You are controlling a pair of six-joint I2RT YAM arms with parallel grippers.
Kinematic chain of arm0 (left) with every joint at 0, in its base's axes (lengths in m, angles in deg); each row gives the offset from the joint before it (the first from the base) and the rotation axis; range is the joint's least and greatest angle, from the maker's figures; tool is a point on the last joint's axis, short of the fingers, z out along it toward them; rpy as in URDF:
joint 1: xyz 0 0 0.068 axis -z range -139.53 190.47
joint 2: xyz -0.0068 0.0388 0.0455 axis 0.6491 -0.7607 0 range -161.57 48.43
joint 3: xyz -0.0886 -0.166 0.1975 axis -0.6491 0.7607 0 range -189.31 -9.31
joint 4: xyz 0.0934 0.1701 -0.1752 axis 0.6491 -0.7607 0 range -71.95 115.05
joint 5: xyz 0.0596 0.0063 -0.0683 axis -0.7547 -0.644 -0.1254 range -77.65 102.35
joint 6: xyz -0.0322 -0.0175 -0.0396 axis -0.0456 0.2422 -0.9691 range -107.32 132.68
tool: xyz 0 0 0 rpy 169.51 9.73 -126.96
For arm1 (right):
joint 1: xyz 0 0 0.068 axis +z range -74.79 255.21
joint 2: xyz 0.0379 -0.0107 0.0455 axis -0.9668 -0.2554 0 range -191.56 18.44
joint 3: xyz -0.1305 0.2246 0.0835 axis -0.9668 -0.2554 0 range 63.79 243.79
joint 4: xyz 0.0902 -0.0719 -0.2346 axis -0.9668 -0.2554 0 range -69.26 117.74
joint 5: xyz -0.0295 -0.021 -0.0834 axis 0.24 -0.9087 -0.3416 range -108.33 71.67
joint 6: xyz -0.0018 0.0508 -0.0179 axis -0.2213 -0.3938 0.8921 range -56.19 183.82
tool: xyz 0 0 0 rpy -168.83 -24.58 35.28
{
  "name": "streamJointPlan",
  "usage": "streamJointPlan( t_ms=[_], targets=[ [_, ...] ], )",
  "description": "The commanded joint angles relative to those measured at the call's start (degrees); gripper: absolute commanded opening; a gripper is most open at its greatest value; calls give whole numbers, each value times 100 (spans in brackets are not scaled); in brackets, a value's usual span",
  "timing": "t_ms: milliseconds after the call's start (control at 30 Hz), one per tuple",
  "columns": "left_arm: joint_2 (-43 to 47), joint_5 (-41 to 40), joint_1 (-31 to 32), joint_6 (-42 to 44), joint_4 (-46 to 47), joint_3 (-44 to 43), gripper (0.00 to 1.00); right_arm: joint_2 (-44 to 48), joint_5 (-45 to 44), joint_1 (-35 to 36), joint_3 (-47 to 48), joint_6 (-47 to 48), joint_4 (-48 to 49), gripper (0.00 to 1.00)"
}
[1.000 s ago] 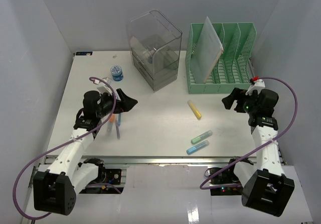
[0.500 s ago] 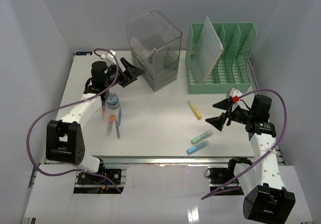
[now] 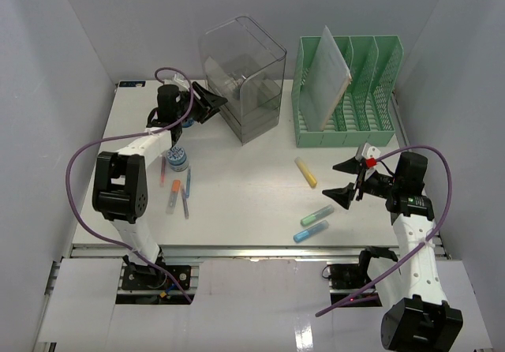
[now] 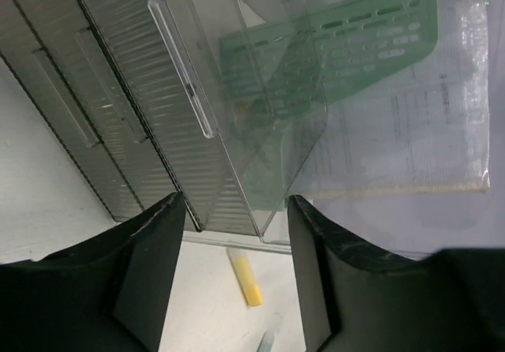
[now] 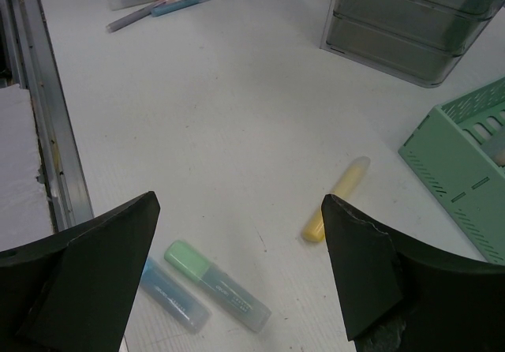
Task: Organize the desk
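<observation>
- Aluminium rail [image 3: 237,250], dull and ribbed, runs along the near edge of the desk [image 3: 245,186], a flat matt white rectangle that lies beneath both of my grippers
- My right gripper [image 3: 345,181] hangs over the front right part of the desk, its two black wedge-shaped fingers spread wide with nothing between them
- Below those fingers a blue highlighter [image 5: 175,295] and a green highlighter [image 5: 217,285] lie side by side, stubby barrels of translucent plastic; a yellow highlighter [image 5: 338,198] lies farther back, apart from the pair
- On the front left a loose cluster of pens [image 3: 177,196] lies flat, one with an orange end, and just behind it stands a small blue-and-white bottle [image 3: 177,159]
- My left gripper [image 3: 205,102] is raised above the back left of the desk, its black fingers parted and empty, pointing at the clear drawer box [image 3: 245,72]; I cannot tell whether they touch it
- That box is smoky transparent plastic, with ribbed drawer fronts and long moulded handles
- Beside it at the back right stands a green file rack [image 3: 359,91] of slotted plastic, with a pale sheet [image 3: 325,72] leaning in its left compartment; the faint print on it is too small to read
</observation>
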Motion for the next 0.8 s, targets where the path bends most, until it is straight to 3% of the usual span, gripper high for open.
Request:
streamJointPlan(
  t_ms=[0,267,767],
  targets=[
    [-92,-120,-187,-158,436,-343,60,-30,144,20,2,94,51,90],
    [-882,443,-419,-522,882,-857,46,-141,77,11,-7,123,45,90],
    [-1601,967,-439,-767,1282,-1348,40,-317,18,20,11,149,56,90]
  ],
)
